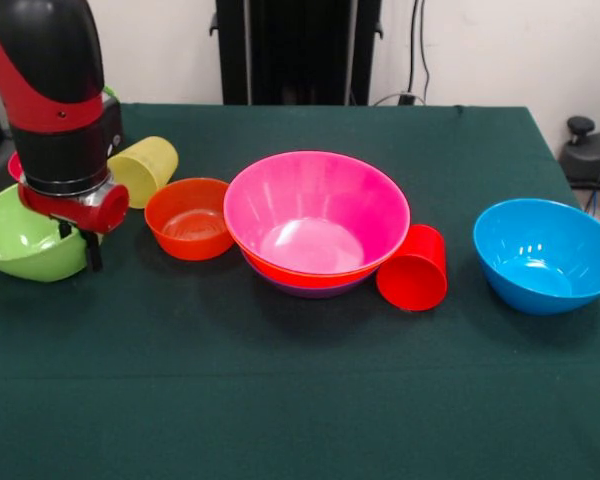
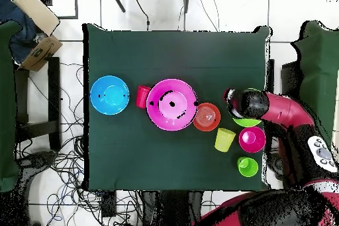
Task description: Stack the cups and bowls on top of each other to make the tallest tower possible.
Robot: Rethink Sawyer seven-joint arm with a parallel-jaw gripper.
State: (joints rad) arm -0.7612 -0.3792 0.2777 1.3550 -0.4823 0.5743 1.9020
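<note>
A: Gripper [image 1: 83, 243] sits at lime-green bowl [image 1: 20, 240], far left in front view; fingers mostly hidden, can't tell if apart or together.
B: Tower [image 1: 317, 222]?
A: Mid-table: pink bowl on top, orange & purple rims below. Red cup [image 1: 414, 268] on its side touching it, small red-orange bowl [image 1: 188, 218] opposite.
B: Overhead extras?
A: Magenta bowl [image 2: 251, 139], green cup [image 2: 247, 166]. Front view barely shows either.

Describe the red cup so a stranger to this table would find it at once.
Start at the big pink bowl in the middle of the green tablecloth, which sits nested in other bowls. The red cup lies tipped on its side against that stack, on the side toward the blue bowl. It is the only tumbler there; the small orange bowl flanks the stack's other side.
</note>
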